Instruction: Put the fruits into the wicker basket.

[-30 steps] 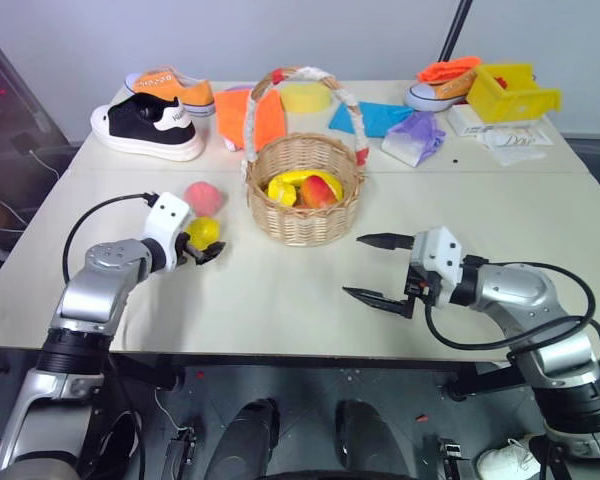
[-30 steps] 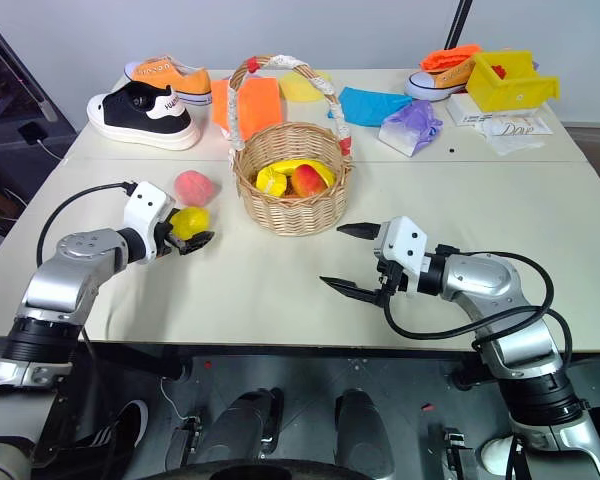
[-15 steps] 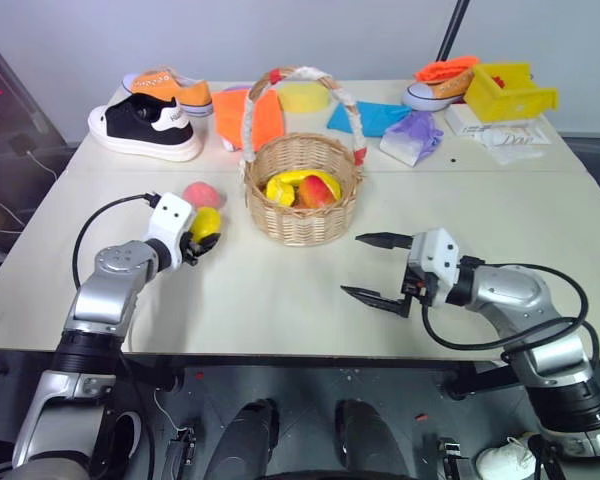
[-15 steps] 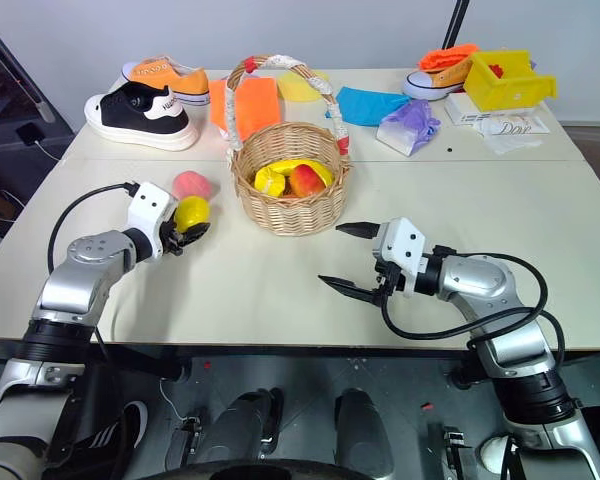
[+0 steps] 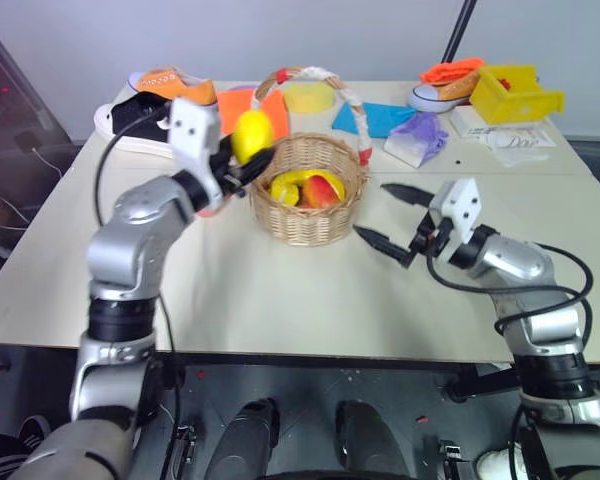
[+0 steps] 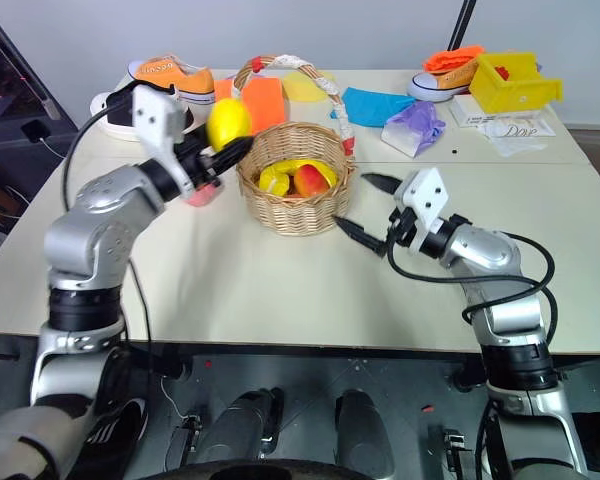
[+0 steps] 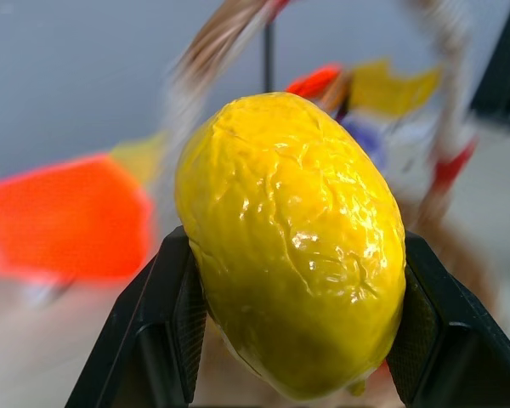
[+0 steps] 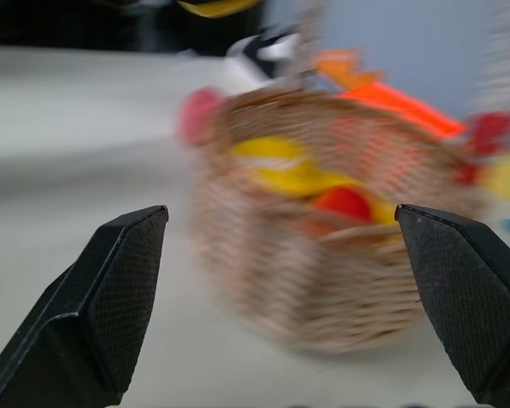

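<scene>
While the black-and-white sneaker (image 5: 130,115) and the orange sneaker (image 5: 170,85) sit at the far left of the worktop (image 5: 280,290), the left gripper (image 5: 248,160) is raised in front of them, clamped on the lemon (image 5: 251,135) and holding it in the air just left of the wicker basket's rim. From the left wrist view, the lemon (image 7: 291,242) is squeezed between the two black fingers (image 7: 166,331), its wrinkled yellow skin bulging above them. Behind the left arm, partly hidden, the peach (image 6: 201,194) lies on the worktop close to the left side of the basket. An orange cloth (image 5: 260,110) lies behind the basket, and a round yellow disc (image 5: 308,97) lies farther back near the arch of the handle. Near the middle of the worktop stands the wicker basket (image 5: 310,215), its tall handle (image 5: 355,115) wrapped in white and red cloth; inside it lie the banana (image 5: 295,182) and the mango (image 5: 321,190). Right of the handle lie a blue cloth (image 5: 380,117) and a crumpled purple bag (image 5: 415,137). Just right of the basket, the right gripper (image 5: 390,217) hovers above the worktop with its fingers spread wide apart and nothing between them, pointing toward the basket wall. At the far right corner stand another sneaker under an orange cloth (image 5: 445,85), a yellow plastic bin (image 5: 517,90) and some papers (image 5: 515,138).
</scene>
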